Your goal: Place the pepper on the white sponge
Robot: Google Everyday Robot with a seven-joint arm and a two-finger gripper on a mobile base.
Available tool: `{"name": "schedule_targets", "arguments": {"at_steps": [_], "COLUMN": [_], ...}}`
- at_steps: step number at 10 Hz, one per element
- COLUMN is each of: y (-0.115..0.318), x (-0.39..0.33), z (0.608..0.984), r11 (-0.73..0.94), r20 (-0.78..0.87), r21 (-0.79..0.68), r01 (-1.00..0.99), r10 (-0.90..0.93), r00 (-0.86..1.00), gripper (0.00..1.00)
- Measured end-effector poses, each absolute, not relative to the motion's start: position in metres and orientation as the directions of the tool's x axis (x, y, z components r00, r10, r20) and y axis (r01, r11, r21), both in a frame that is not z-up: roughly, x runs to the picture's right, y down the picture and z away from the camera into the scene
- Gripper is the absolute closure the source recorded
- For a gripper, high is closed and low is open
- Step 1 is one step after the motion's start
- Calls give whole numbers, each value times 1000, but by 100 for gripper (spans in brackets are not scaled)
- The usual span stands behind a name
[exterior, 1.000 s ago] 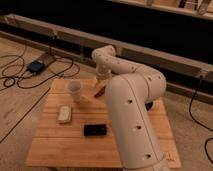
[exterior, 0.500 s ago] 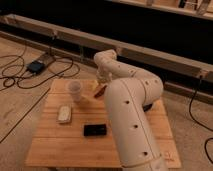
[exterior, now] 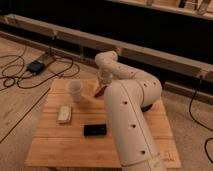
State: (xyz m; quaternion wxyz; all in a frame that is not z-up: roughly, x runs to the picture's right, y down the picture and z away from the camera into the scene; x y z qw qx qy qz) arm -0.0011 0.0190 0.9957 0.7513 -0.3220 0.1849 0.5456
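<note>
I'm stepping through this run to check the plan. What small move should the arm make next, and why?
Probably a short settle onto the pepper to secure it. The gripper is right at it on the far side of the table, beside the white cup; a hold cannot be confirmed. The white sponge lies bare, well apart toward the camera, so carrying comes after.

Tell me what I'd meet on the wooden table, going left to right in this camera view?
white sponge → white cup → pepper, with the gripper just above it at the table's far side. The black flat rectangle, nearer the front, overlaps the pepper's span, so it is left out.
</note>
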Motion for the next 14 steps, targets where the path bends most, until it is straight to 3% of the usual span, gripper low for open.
{"name": "schedule_targets", "arguments": {"at_steps": [5,13,14], "y": [25,25,24], "x": [-2,-1,-2], "z": [995,999,999], "r11": [158,147,152], "r20": [-673,-688,-686], "r21": [-268,-246,-245], "r01": [-950,-958,-958], "r10": [675,670,670], "r00": [302,280,282], "gripper": [20,94,100]}}
